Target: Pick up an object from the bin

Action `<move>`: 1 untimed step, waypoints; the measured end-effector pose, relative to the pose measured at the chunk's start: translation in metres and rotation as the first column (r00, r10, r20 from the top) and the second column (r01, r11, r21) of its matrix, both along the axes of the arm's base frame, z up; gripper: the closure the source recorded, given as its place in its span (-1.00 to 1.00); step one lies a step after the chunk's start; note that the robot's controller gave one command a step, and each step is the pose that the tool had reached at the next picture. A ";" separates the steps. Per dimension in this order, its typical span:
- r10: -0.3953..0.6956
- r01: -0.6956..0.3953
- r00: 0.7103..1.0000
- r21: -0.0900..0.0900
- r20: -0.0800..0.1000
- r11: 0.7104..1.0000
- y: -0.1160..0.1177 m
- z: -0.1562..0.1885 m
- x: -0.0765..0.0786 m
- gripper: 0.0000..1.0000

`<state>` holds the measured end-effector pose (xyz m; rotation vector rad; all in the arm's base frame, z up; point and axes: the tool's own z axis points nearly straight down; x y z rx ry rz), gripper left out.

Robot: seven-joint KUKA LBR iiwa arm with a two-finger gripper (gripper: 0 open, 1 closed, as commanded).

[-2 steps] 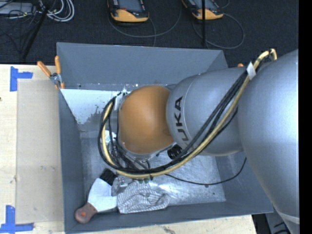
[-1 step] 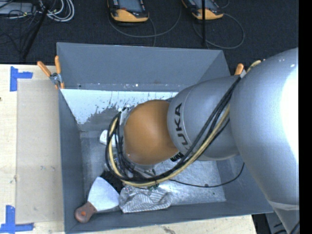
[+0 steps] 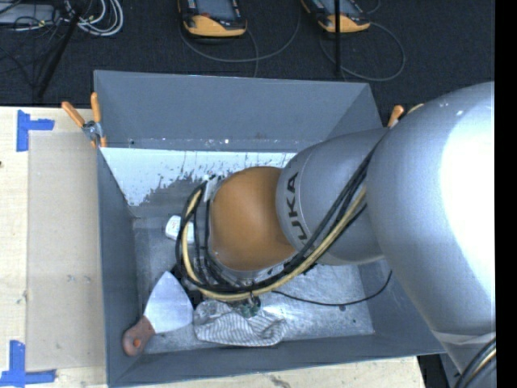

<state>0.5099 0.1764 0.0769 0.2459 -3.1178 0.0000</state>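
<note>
My gripper is low in the front part of the bin, mostly hidden under the arm's orange cover. It sits right above a crumpled grey-and-white cloth that lies by the front wall. Left of the cloth lies the pale triangular metal blade of a scraper. The scraper's brown, rounded handle rests in the front left corner, joined to the blade's lower end. I cannot tell whether anything is held.
A small white object lies at the left of the bin floor, half hidden behind the arm's cables. The arm and its orange cover span the bin's middle and right side.
</note>
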 end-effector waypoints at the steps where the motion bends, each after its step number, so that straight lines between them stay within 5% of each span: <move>1: -0.001 0.001 1.000 0.000 0.000 1.000 0.000 0.000 0.000 1.00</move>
